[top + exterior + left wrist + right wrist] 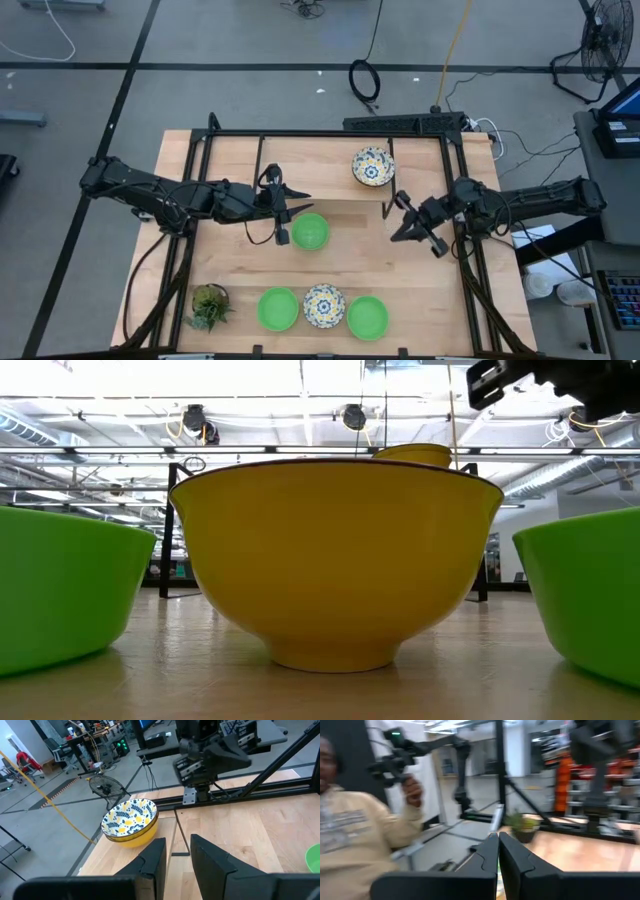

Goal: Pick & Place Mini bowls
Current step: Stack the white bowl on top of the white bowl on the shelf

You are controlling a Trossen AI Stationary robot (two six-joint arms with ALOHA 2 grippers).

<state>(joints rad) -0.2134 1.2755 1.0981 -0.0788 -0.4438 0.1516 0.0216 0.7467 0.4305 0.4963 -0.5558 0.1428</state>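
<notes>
A floral bowl (372, 166) stands at the far middle of the table and also shows in the left wrist view (129, 820). A green bowl (310, 232) stands at mid-table. Along the near edge stand a green bowl (278, 308), a floral bowl (324, 305) and a green bowl (367, 317). The low view shows the floral one's yellow outside (335, 560). My left gripper (293, 216) is open and empty in its wrist view (178, 857), just left of the mid-table green bowl. My right gripper (398, 218) is shut and empty in its wrist view (498, 851), right of centre.
A small spiky potted plant (208, 305) stands at the near left corner. A black frame (330, 133) runs along the table's far and side edges. A person in a beige top (350, 835) stands at the table's near side, holding a dark device.
</notes>
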